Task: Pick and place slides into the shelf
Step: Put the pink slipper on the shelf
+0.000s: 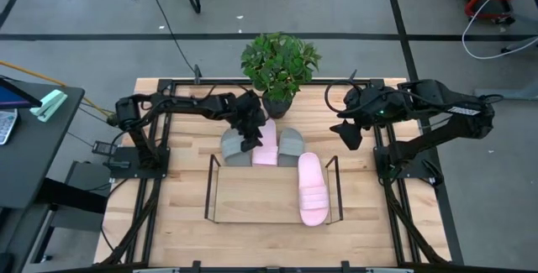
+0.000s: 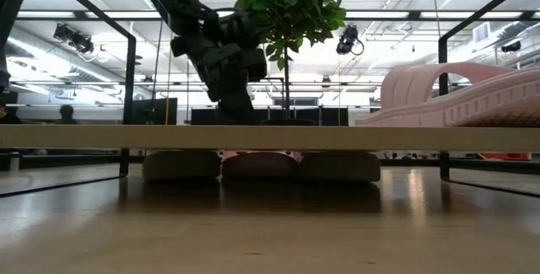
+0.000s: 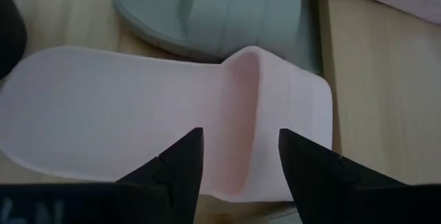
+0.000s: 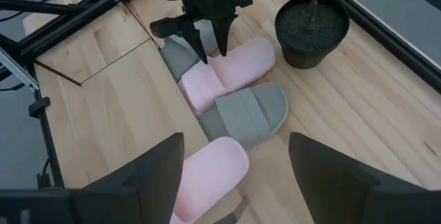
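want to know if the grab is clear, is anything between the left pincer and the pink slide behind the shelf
Nothing visible is in the way. The left pincer hangs open right over the pink slide, its fingers either side of the strap. A grey slide lies close on one side and another grey slide on the other, both beside it, not across it.

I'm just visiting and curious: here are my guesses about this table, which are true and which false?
1. One pink slide already lies on the shelf. True.
2. The left claw is gripping a grey slide. False: its fingers stand open over the other pink slide, holding nothing.
3. That pink slide lies between two grey slides. True.
4. The right claw carries a slide. False: it hangs open and empty near the potted plant.
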Tool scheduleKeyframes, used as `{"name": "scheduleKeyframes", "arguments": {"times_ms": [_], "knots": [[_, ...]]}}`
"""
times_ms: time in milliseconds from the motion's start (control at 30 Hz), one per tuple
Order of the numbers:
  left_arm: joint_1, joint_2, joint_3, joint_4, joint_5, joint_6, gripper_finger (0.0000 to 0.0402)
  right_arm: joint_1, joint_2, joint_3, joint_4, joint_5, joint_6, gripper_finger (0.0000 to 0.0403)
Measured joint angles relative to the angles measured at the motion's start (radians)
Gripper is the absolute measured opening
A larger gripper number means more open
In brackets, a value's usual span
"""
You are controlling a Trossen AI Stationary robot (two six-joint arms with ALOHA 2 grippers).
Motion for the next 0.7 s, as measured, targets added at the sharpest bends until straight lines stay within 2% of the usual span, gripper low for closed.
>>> {"name": "scheduleKeyframes", "arguments": {"times_ms": [333,700], "knots": [[-0.004,0.0,0.0,0.004,0.003,0.024,0.0208,0.0,0.0,0.0,0.0,0.008,-0.001,0.0267],[-0.004,0.0,0.0,0.004,0.058,0.016,0.0208,0.0,0.0,0.0,0.0,0.009,-0.001,0.0267]]}}
